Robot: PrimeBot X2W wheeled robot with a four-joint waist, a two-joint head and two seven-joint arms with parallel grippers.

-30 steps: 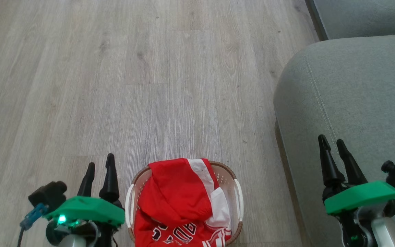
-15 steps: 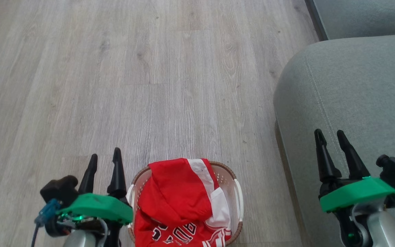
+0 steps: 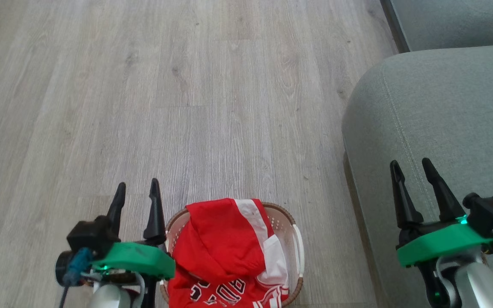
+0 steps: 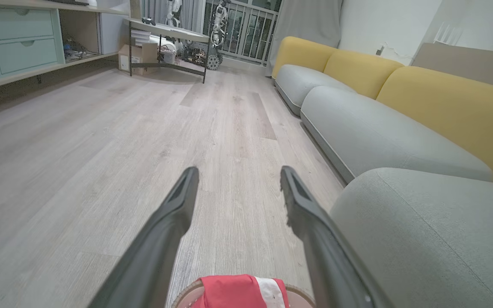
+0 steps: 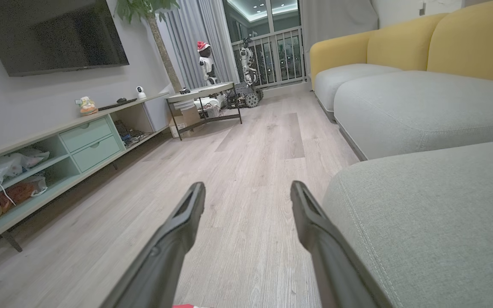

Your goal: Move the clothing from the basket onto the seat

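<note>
Clothing [image 3: 225, 252]: two red garments heaped in the basket [image 3: 296, 239], none on the seat [image 3: 443, 107] yet. The shorts with the white stripe lie on top, bunched and riding above the rim. The jersey with black lettering sits under them at the near side.

Basket stands on the wood floor [image 3: 144, 107], with the seat to its right across a strip of bare boards.

Left hand [image 3: 138, 183]: fingers spread, nothing between them. It sits just beside the basket's left rim, fingers pointing away along the floor. In the head view its green mount overlaps the rim. How high it rides above the basket cannot be told. Its wrist view catches the red pile at the bottom edge, below and behind the fingertips.

Right hand [image 3: 410, 161]: fingers spread, empty, held over the seat's near edge, well apart from the basket.

Step in hand, as judged: the approach to the first pick. No garment is gripped.

Next move likely calls for:
- bringing the left hand back and across, over the pile, since the fingertips point past it;
- tipping the fingers down onto the raised fold of the shorts and pinching there;
- lifting clear of the rim before carrying right to the seat.

Watch: the basket looks light and may lift or slide if the cloth snags. The jersey may drag up with the shorts.
</note>
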